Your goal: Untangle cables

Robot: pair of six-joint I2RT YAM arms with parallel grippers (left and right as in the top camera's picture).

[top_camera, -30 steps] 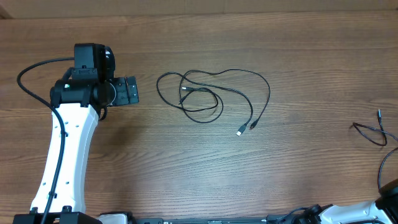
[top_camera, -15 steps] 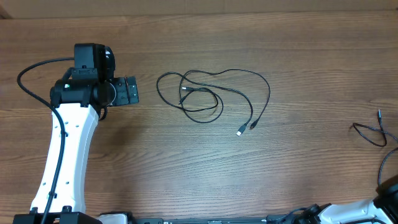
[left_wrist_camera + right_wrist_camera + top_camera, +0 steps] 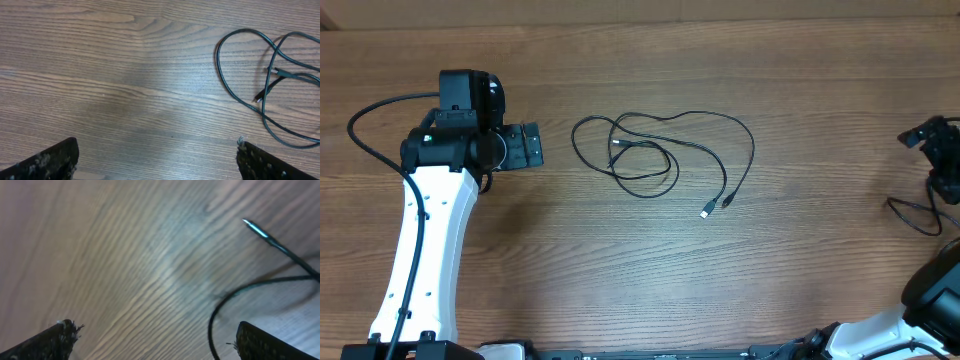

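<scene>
Loosely looped black USB cables (image 3: 660, 150) near the middle of the bench (image 3: 740, 290), plug ends (image 3: 716, 205) toward the robot-side edge. Left gripper (image 3: 527, 146) spread wide, empty, on the loops' left-edge side. Right gripper (image 3: 155, 337) likewise spread, empty, over another thin cable (image 3: 912, 213) at the right edge.

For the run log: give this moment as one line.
left gripper open, beside looped cable, no contact | right gripper open, over small cable at far right | nothing held
</scene>
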